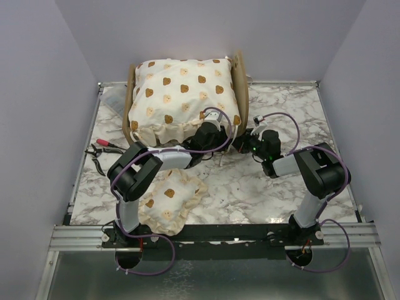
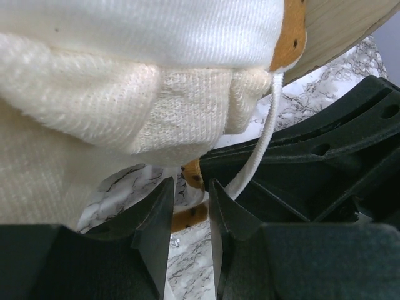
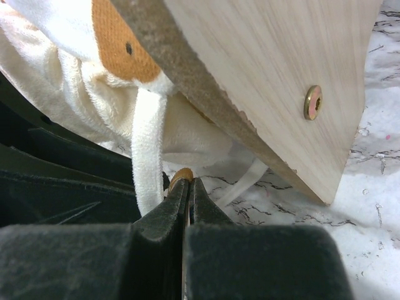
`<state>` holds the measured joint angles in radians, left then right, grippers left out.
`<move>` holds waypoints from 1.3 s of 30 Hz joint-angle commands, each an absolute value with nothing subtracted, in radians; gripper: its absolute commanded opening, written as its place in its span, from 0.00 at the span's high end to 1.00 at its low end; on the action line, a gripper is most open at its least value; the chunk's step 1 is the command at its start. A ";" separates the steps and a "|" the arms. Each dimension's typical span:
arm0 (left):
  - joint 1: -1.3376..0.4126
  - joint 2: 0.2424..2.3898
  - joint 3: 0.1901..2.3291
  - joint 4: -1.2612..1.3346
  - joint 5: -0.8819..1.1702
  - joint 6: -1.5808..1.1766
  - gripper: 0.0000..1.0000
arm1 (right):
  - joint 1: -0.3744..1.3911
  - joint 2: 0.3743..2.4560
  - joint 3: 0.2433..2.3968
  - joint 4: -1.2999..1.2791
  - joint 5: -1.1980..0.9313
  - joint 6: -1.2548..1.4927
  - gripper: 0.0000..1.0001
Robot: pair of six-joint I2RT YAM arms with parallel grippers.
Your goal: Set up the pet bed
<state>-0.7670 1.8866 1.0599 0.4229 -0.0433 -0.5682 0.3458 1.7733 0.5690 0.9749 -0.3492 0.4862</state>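
Well, the one pet bed [image 1: 240, 87] stands upper centre on the marble table [image 1: 262, 194], one big bear-print cushion [image 1: 181, 94] filling it. At its lower right corner the left gripper [image 2: 190, 184] is narrowly parted, gripping nothing visible; the right gripper [image 3: 185, 182] beside it is pressed closed. One small pillow [image 1: 169, 200] lies lower left, two hand tools [image 1: 103, 149] at the left edge.

marble tabletop [image 1: 250, 187], plain pale walls [image 1: 206, 31]
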 commanded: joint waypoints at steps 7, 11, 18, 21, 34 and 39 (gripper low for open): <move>-0.766 1.926 1.099 0.382 -0.036 -0.553 0.70 | 0.348 1.795 0.571 1.017 -0.367 0.488 0.99; -0.766 1.938 1.116 0.367 -0.030 -0.550 0.70 | 0.348 1.794 0.571 1.017 -0.372 0.487 0.99; -0.769 1.958 1.141 0.365 -0.002 -0.545 0.74 | 0.348 1.801 0.568 1.049 -0.400 0.497 0.99; -0.769 1.960 1.143 0.365 0.000 -0.545 0.84 | 0.348 1.797 0.565 1.057 -0.403 0.501 1.00; -0.769 1.923 1.117 0.366 -0.088 -0.527 1.00 | 0.348 1.740 0.534 0.990 -0.307 0.490 0.84; -0.770 1.921 1.115 0.369 -0.111 -0.541 1.00 | 0.348 1.691 0.503 0.922 -0.238 0.496 0.68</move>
<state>-0.7670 1.9343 1.1233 0.3668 -0.0635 -0.5377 0.3412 1.7481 0.5343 0.9676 -0.3088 0.4961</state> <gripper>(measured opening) 0.003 0.281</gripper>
